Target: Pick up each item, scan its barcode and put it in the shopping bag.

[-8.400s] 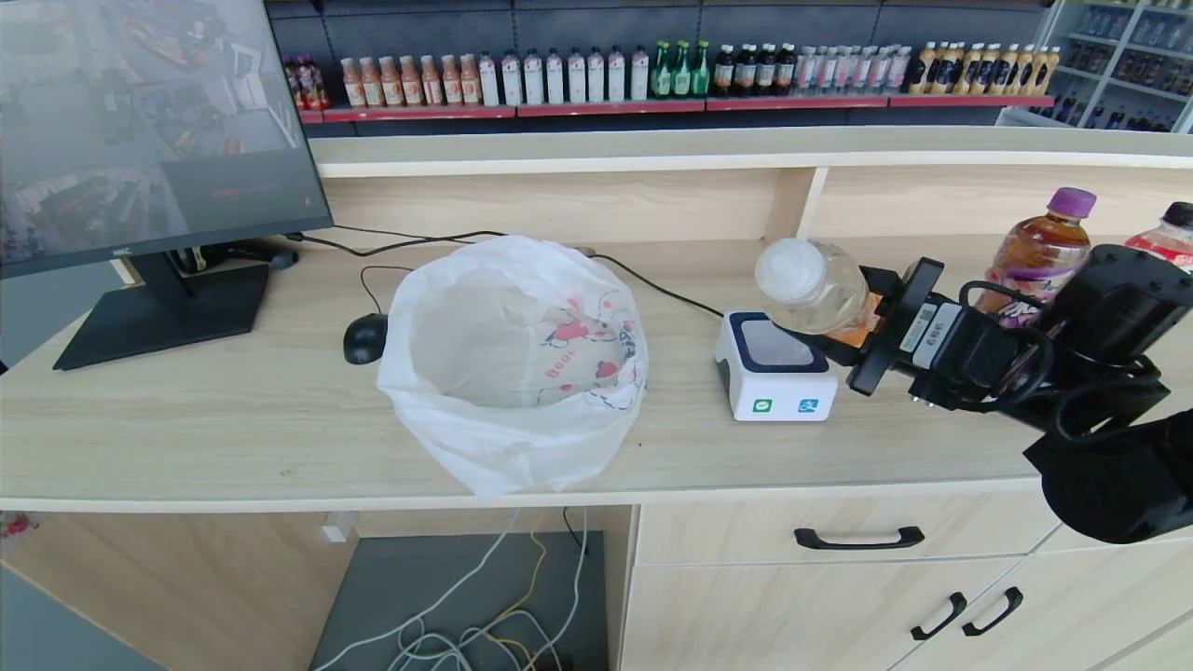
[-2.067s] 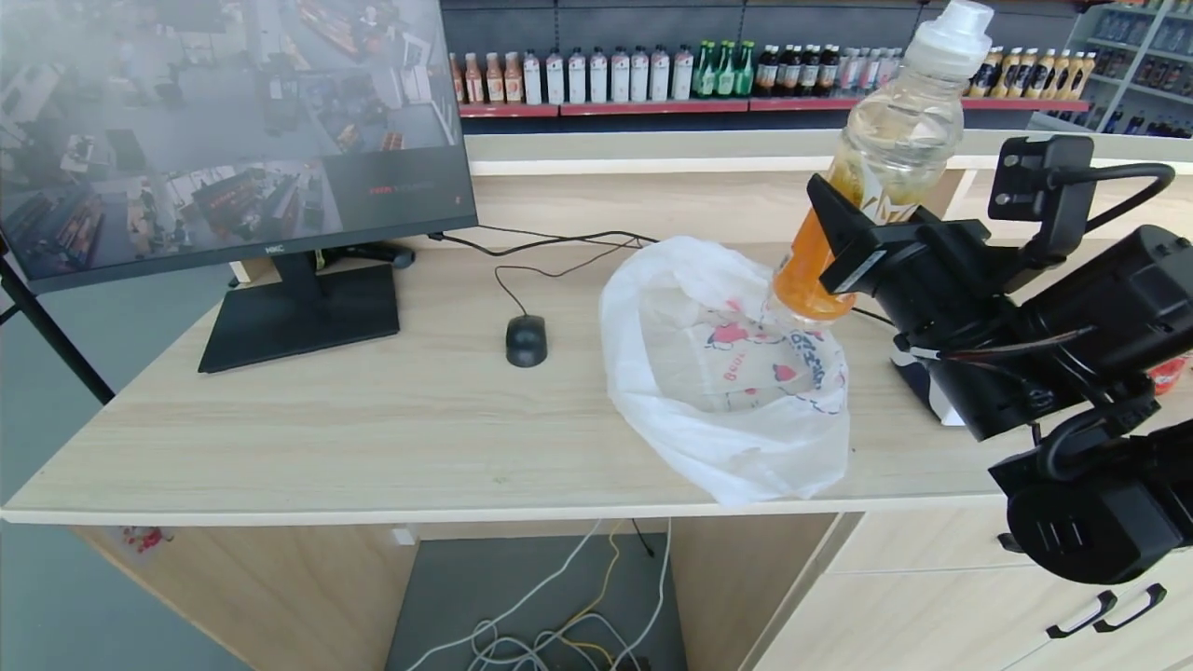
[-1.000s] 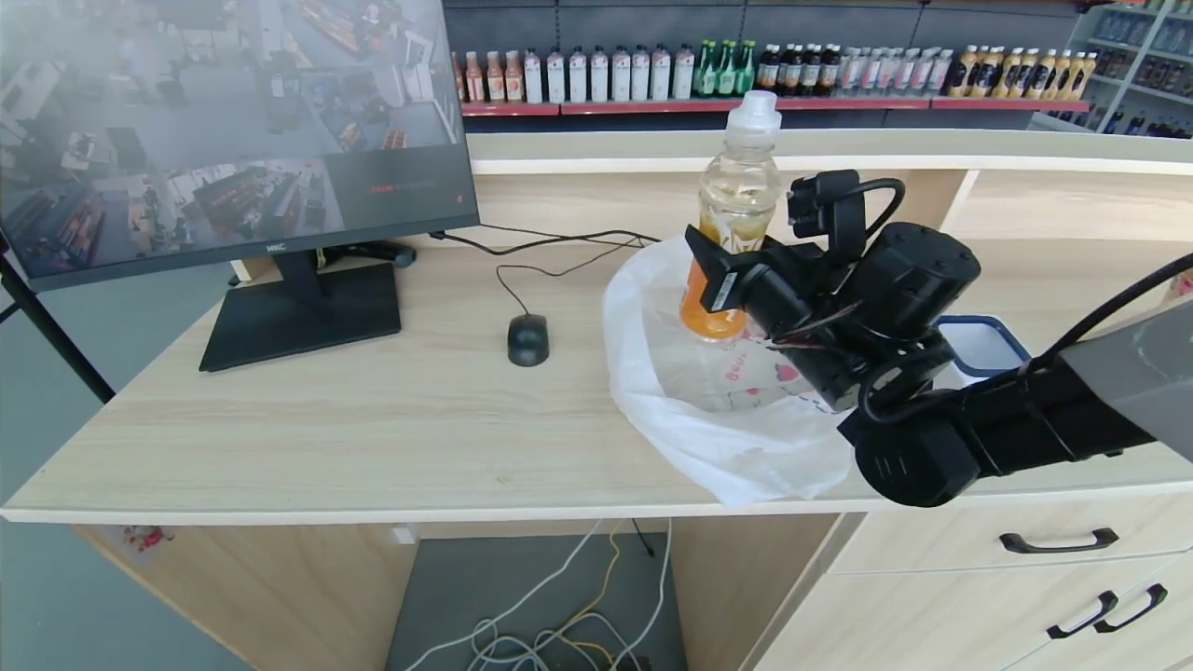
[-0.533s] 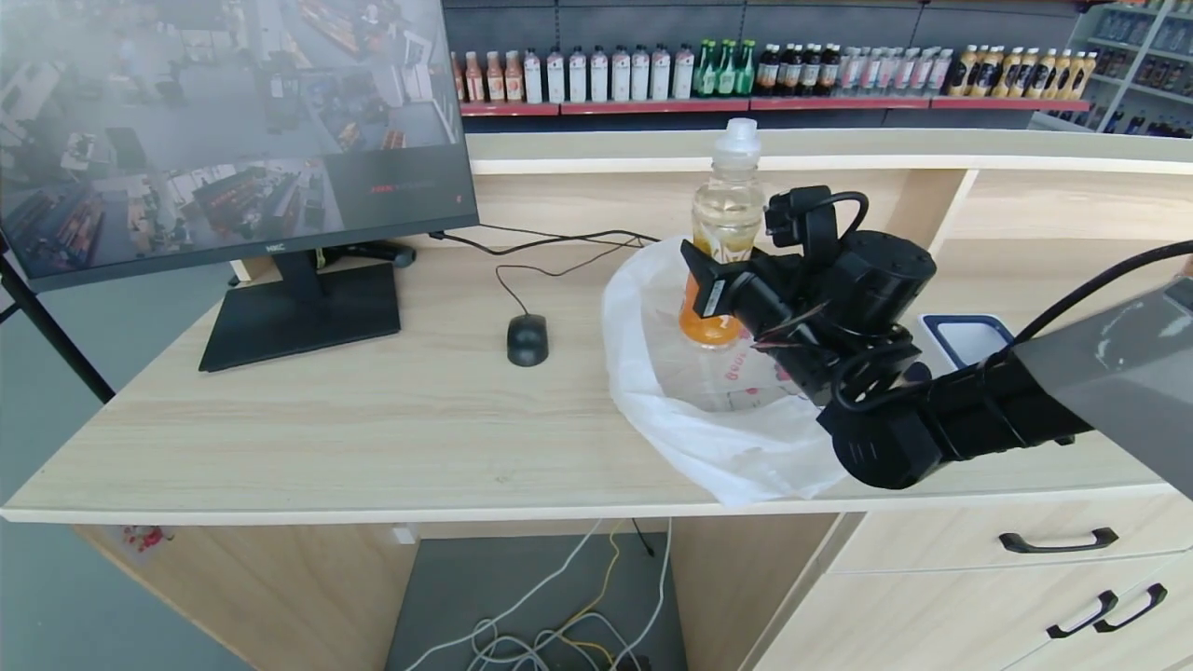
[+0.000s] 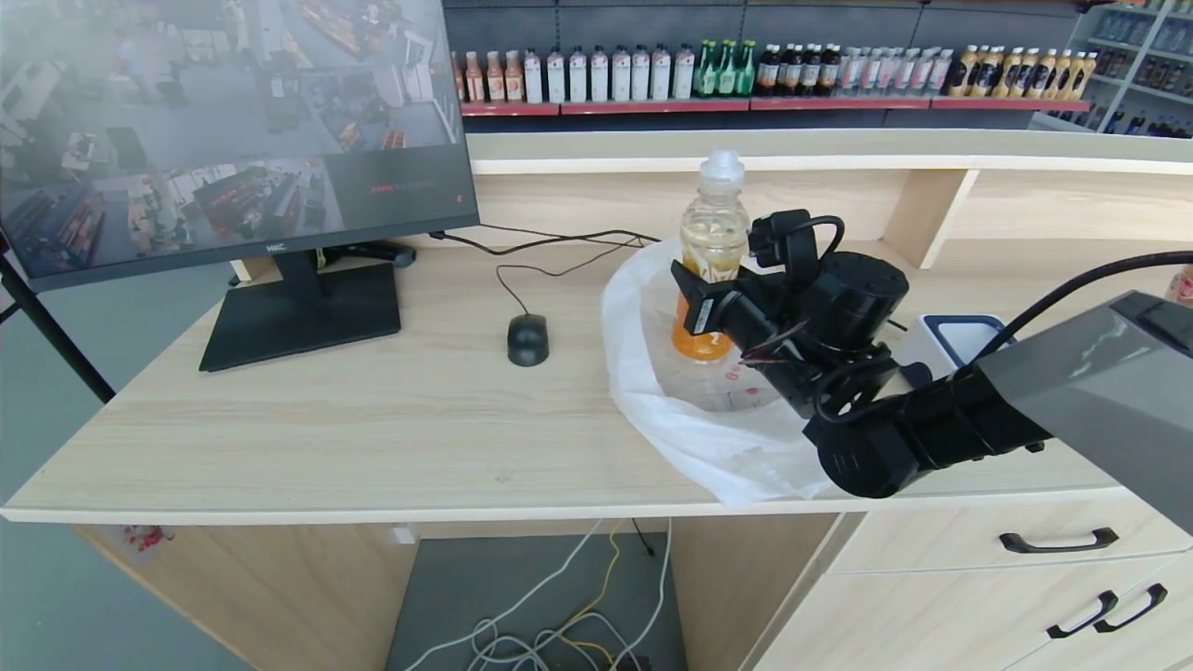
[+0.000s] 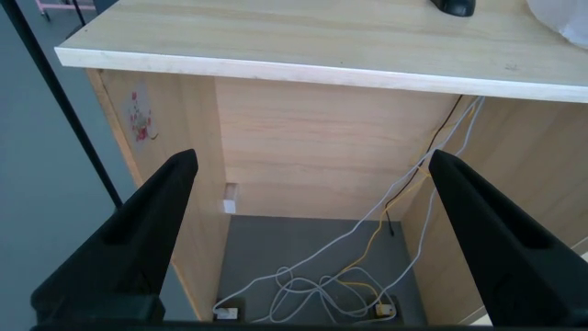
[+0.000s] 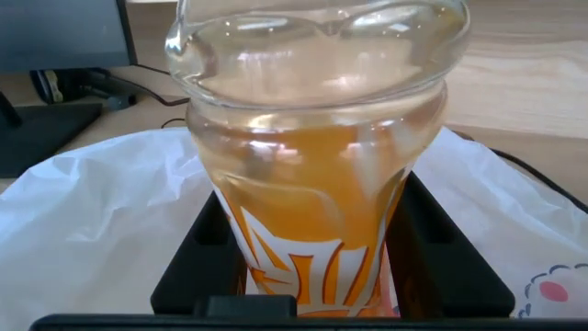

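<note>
My right gripper (image 5: 701, 312) is shut on a clear bottle of orange drink (image 5: 710, 252) with a white cap, held upright over the open mouth of the white shopping bag (image 5: 690, 410) on the counter. The bottle's lower end hangs inside the bag's rim. In the right wrist view the bottle (image 7: 317, 184) stands between the black fingers (image 7: 197, 248), with the bag (image 7: 101, 211) behind it. The white scanner (image 5: 951, 340) sits on the counter right of the bag, partly hidden by the arm. My left gripper (image 6: 308, 230) is open, low beside the counter's front, nothing between its fingers.
A monitor (image 5: 224, 130) stands at the counter's back left and a black mouse (image 5: 527, 338) lies left of the bag. The counter's front edge (image 6: 303, 74) overhangs a recess with loose cables (image 5: 541, 624). Drawers (image 5: 1025, 550) sit below on the right.
The right arm has carried the bottle from above the scanner to over the bag, then lowered it upright into the bag's mouth. The head view shifted after the earliest frame.
</note>
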Available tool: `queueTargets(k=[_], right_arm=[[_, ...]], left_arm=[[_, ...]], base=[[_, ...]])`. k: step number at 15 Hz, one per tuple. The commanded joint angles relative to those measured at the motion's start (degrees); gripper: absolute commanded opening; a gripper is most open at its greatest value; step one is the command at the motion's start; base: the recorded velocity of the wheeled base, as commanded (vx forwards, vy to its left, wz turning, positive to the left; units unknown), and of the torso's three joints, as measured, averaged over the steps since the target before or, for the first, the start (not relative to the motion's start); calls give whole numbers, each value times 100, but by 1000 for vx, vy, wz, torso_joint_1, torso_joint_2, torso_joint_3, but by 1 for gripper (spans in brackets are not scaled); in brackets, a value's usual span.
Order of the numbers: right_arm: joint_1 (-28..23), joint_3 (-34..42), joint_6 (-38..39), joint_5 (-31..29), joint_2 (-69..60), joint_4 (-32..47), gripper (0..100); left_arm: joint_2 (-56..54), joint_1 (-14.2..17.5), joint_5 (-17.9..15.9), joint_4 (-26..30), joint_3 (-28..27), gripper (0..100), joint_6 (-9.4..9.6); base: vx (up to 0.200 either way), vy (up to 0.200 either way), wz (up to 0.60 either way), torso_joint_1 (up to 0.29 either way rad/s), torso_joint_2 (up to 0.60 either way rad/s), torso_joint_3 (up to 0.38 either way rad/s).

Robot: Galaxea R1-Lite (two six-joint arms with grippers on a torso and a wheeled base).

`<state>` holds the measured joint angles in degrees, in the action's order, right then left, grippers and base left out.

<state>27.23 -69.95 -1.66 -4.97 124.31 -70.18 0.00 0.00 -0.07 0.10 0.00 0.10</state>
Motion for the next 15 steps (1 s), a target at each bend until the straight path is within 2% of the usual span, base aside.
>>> queueTargets(k=[1,15], right_arm=[[1,-1,8,-4,59,-4,0],[10,210,104,-48,138,-101,0]], left_arm=[[0,0,-1,-1,0,100,-1],[0,0,-1,-1,0,100,-1]], base=[[0,0,0,0,0,0],[0,0,0,0,0,0]])
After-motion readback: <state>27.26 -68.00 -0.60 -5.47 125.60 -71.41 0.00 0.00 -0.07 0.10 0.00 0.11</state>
